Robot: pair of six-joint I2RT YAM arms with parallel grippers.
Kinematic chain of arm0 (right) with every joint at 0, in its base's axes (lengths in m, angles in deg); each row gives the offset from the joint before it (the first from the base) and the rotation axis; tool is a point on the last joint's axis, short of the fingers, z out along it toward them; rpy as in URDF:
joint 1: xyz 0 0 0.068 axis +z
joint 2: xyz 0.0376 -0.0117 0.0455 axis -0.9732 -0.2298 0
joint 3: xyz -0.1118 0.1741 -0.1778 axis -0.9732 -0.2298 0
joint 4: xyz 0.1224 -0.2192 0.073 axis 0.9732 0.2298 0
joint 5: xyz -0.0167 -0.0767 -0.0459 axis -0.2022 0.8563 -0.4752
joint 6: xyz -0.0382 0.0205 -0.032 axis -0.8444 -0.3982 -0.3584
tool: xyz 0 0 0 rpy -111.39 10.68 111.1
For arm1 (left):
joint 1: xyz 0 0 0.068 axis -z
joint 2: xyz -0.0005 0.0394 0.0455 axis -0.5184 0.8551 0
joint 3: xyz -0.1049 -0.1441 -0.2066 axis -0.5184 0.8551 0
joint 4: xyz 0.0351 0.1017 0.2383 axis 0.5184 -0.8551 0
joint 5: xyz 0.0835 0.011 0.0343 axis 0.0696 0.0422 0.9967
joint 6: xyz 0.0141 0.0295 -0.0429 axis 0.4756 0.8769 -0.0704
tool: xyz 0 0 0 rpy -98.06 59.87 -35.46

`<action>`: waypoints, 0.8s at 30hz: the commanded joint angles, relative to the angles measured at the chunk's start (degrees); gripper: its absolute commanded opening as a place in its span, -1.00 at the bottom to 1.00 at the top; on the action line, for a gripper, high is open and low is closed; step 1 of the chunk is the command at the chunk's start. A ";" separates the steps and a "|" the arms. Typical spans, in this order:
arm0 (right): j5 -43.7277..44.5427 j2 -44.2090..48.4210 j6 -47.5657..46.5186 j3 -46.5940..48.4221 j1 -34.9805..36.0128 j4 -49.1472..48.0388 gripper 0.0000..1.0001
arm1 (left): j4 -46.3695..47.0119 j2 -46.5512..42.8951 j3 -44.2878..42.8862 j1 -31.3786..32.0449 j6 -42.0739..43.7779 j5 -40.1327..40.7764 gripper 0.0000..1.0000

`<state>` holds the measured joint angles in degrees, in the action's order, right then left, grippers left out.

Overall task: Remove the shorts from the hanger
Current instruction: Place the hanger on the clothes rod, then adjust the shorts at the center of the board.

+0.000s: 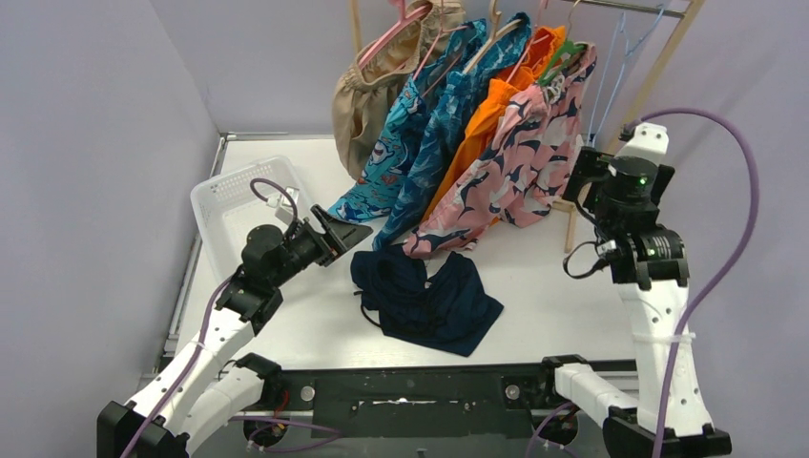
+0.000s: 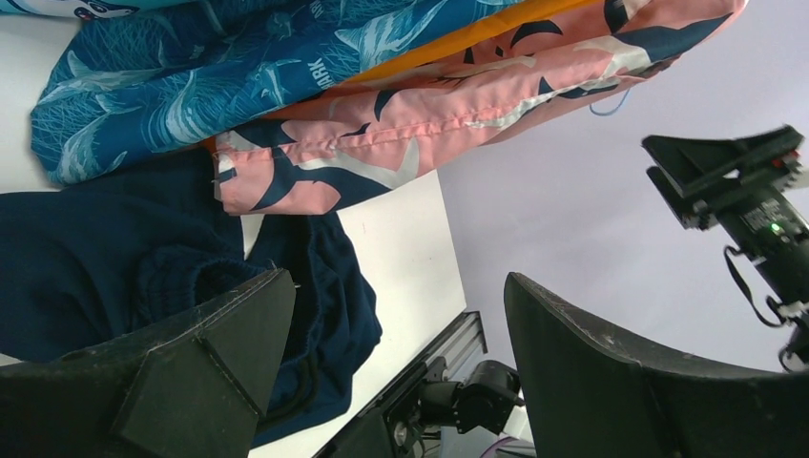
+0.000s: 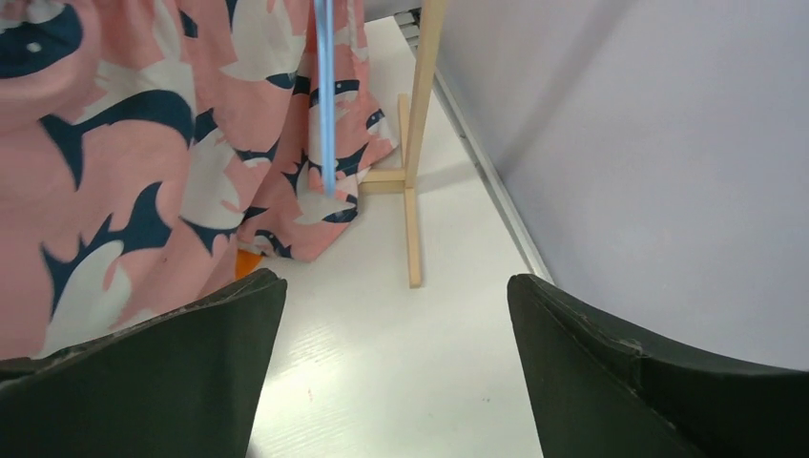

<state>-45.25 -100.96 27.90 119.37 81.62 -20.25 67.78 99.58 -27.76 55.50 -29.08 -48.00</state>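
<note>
My left claw [image 1: 342,232] stands wide open with nothing between its fingers. Just past its tips, toward the right arm, the plain navy fabric shorts [image 1: 429,301] lie crumpled on the white table [image 1: 563,296], off any hanger. A white plastic mesh basket [image 1: 224,200] sits on this claw's outer side.

My right claw [image 3: 396,281] is also spread wide and empty, raised above the table. The pink shorts with navy shark print [image 3: 114,162] hang close on its left, and the pale wooden rack post [image 3: 420,143] stands ahead with a thin blue hanger [image 3: 326,95] dangling before it.

Beyond the pink pair hang the plain orange shorts [image 1: 496,105], the dark teal-blue printed shorts [image 1: 448,124], the turquoise printed shorts [image 1: 396,143] and the tan shorts [image 1: 367,95].
</note>
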 commanded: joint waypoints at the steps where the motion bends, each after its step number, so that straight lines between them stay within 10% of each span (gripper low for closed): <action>1: -3.73 5.35 6.32 1.79 -0.25 6.19 0.84 | -0.29 -0.57 -2.80 -0.28 3.17 -1.24 0.63; 7: -11.05 14.19 15.26 -1.27 -0.25 11.53 0.94 | -2.25 -1.03 -2.08 -0.28 4.23 -1.81 0.64; 17: -54.02 20.69 22.00 -22.43 0.11 -1.49 0.66 | -7.86 3.03 -2.40 0.15 7.18 -2.12 0.64; 21: -48.32 17.31 25.09 -30.50 8.36 -5.10 0.69 | -9.24 5.25 -1.26 2.89 7.27 -1.32 0.64; 24: -26.27 10.22 28.72 -30.62 28.68 -7.26 0.80 | -9.94 7.29 -1.29 5.99 7.47 0.12 0.64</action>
<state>-88.03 -84.48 51.25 88.03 91.59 -19.42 58.38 105.18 -27.89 58.30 -23.44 -48.81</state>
